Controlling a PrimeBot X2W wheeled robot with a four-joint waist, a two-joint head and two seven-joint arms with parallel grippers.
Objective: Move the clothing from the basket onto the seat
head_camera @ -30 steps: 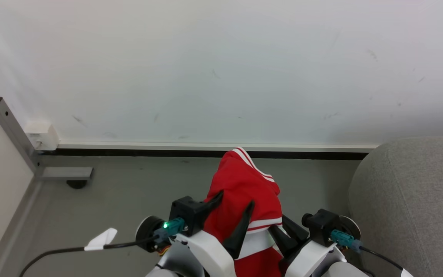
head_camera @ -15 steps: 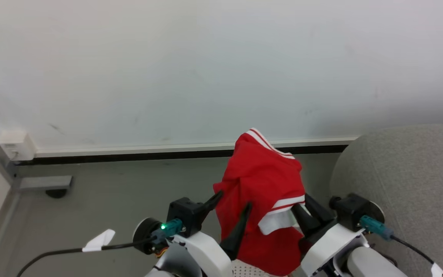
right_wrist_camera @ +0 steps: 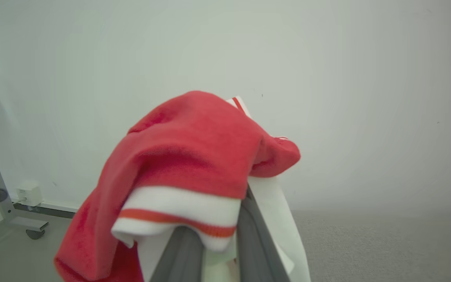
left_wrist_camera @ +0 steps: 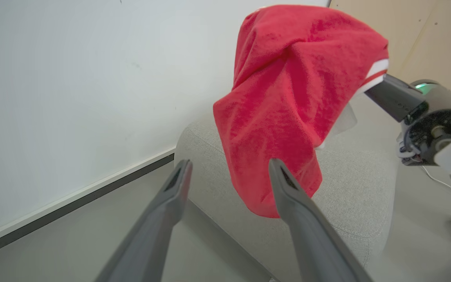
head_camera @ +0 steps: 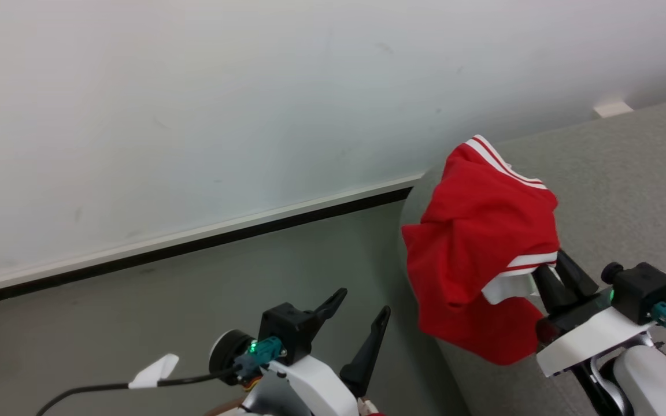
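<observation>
Clothing (head_camera: 477,242) swung over seat (head_camera: 628,173), hanging long-axis down, right claw (head_camera: 548,264) gripping it, left claw (head_camera: 364,301) spread.

The clothing (head_camera: 477,242) is bright red with white stripe trim (thin, doubled); the seat (head_camera: 628,190) is light grey weave.

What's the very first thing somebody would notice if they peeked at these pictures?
The bright red soft garment with white stripes jumps out, dangling in the air from the right pincer, which is pinched shut on its striped edge. Right behind it is the large light grey woven sofa. The left pincer is open and empty near the bottom of the head view.
</observation>
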